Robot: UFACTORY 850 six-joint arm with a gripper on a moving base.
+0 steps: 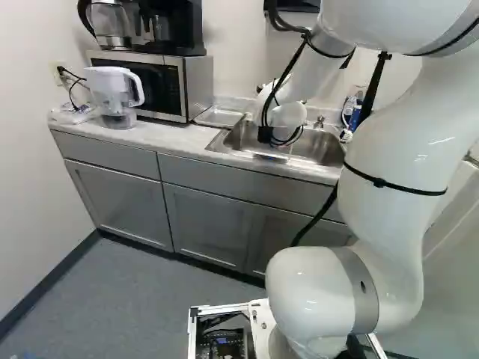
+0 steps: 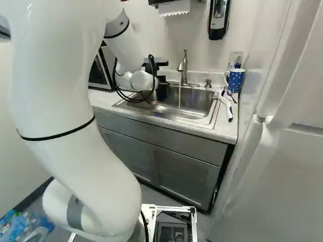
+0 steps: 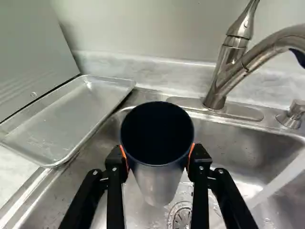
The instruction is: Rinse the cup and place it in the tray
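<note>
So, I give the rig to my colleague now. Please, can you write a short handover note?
Gripper: shut on the cup, holding it over the sink.
Things: the tray lies beside the sink. The tap is running; its water stream falls beside the cup, not into it.
Done: cup grasped; whether already rinsed, I cannot tell.
Left: rinse it if needed, then place it in the tray.
</note>
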